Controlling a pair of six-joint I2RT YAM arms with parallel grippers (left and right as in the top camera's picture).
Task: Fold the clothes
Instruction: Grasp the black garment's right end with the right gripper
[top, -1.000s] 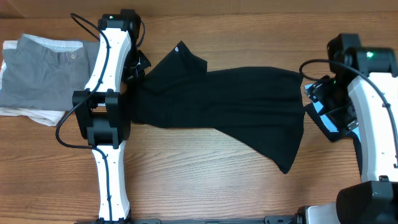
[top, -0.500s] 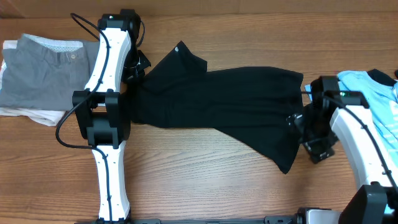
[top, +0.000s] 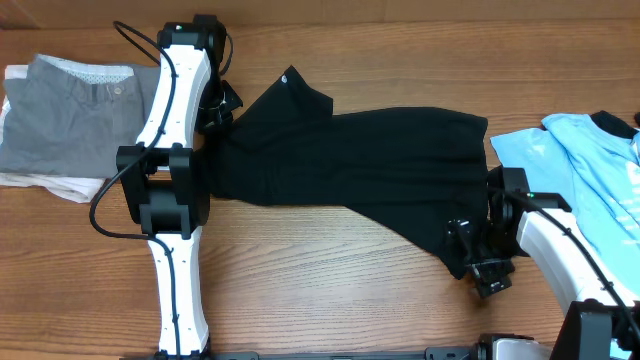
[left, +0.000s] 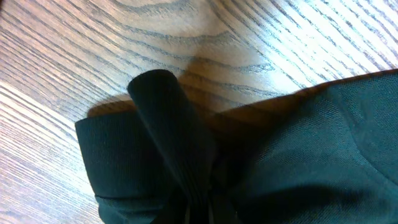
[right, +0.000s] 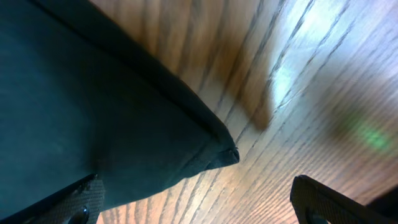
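My left gripper (top: 222, 105) was clamped on bunched cloth at the left end of the black shirt (top: 360, 170), which lay spread across the middle of the table (top: 320, 300). My right gripper (right: 199, 202) was wide open, low at the shirt's lower right corner, with fingers (right: 81, 199) on either side. The blue shirt (top: 585, 165) lay at the table's right edge, just beside the black one.

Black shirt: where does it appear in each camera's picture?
Overhead: black shirt spread across the middle.
Left wrist: black shirt bunched, lower half.
Right wrist: black shirt fills the left, corner pointing right.
Shared landmark: the wood-grain table.
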